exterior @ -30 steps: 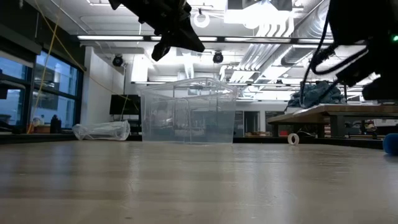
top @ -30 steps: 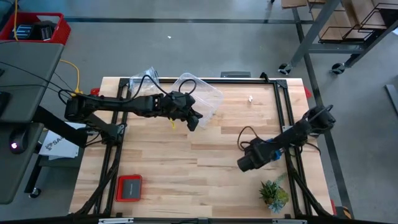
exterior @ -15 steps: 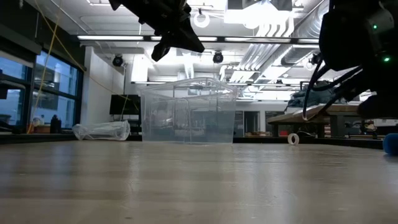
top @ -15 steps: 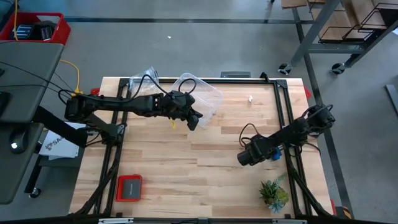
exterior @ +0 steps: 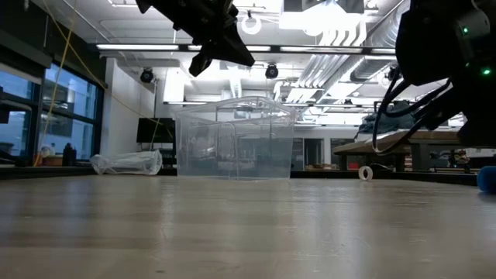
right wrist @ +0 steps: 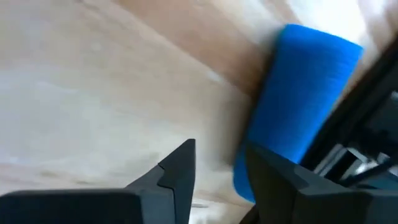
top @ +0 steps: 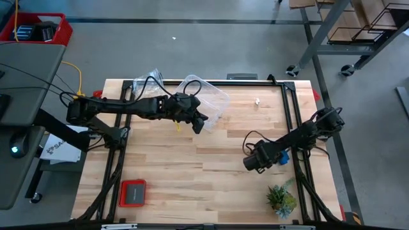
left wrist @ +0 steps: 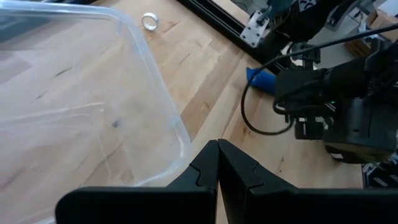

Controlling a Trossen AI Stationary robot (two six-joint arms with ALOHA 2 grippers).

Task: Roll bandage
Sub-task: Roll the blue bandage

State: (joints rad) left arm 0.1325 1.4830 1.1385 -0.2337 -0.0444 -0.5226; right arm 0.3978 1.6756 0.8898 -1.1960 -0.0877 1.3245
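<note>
**Blue roll lies by the table's right edge, right gripper close over it**

Blue and compact, the bandage [right wrist: 306,106] is a small roll lying on the wooden table [top: 211,160], near the right edge and about midway along it — just beside the dark frame rail there. In the right wrist view its long axis runs lengthwise away from the camera, roughly parallel to the rail, one end close by the fingers. From the high view only a sliver of blue shows [top: 284,155] beside the arm. The low view catches it at the far right, resting on the table top [exterior: 487,179].

Right gripper [right wrist: 219,163] — low over the table, just beside the roll's near end. Its two dark fingers stand apart with bare wood showing between them; nothing is held. One finger [right wrist: 273,177] overlaps the roll's near end; contact cannot be told.

Left gripper [left wrist: 217,163] — raised above the table near the back edge, over the rim of the clear plastic tub [top: 206,96]. Its fingers are pressed together, nothing between them.

Also on the table: a small white ring [left wrist: 149,22] toward the back edge, a red-framed pad [top: 133,193] near the front left corner, a small green plant [top: 280,199] near the front right corner.
</note>
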